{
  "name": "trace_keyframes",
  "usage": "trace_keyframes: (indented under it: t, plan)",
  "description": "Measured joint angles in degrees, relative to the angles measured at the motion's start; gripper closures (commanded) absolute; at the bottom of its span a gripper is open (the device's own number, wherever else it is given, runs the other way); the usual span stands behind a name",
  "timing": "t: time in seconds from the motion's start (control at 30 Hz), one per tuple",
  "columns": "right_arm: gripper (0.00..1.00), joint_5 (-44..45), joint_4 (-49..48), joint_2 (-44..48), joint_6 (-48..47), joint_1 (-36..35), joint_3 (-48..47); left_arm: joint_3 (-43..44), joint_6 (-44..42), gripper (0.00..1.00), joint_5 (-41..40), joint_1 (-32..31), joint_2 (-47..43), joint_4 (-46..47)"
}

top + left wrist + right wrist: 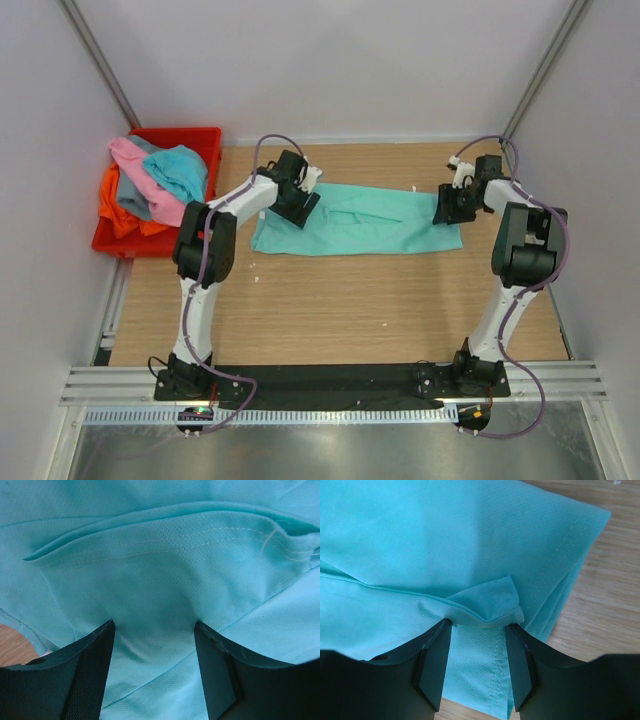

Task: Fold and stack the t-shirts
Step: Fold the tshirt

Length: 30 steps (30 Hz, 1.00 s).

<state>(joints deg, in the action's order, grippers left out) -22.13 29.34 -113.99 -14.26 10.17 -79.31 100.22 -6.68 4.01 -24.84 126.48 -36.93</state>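
Entry, left gripper: the jaws are parted fairly wide and set down over the left end of the mint green t-shirt. Cloth is seen across the gap, puckered toward the fingertips but not pinched.

Entry, right gripper: the jaws are parted less widely and straddle a small turned-up flap near the hemmed right corner.

The mint green t-shirt is laid as a long, narrow band on the far half of the counter. Its long axis runs left to right from one gripper to the other (each end nearest its own arm). Doubled layers and stitched hems are shown, so a lengthwise fold is judged done.

The pink t-shirt, turquoise t-shirt, orange t-shirt and grey t-shirt are heaped in the red bin, far left.
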Motion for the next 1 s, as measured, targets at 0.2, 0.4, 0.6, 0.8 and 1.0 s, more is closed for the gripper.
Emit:
trace_keyframes:
  t: [0.2, 0.4, 0.6, 0.8, 1.0]
  plan:
    - [0.46, 1.2, -0.2, -2.6, 2.0, 0.0, -3.1, -2.9, 0.8, 0.35, -3.6, 1.0, -0.7, 4.0]
    - [0.47, 3.3, -0.5, -4.6, 4.4, -0.6, -5.9, -6.0, 3.1, 0.36, -5.6, 4.9, -2.3, 7.4]
    - [0.47, 5.0, -1.1, -4.9, 5.3, -0.7, -6.3, -9.0, 4.3, 0.36, -6.5, 6.5, -4.7, 7.8]
    - [0.47, 5.4, -1.5, -4.7, 5.4, -0.7, -6.1, -9.4, 4.8, 0.37, -4.7, 6.4, -7.6, 7.5]
    - [0.47, 7.7, -0.9, -1.2, 4.9, -0.5, -2.2, -9.4, 4.7, 0.37, -1.4, 6.1, -12.6, 7.5]
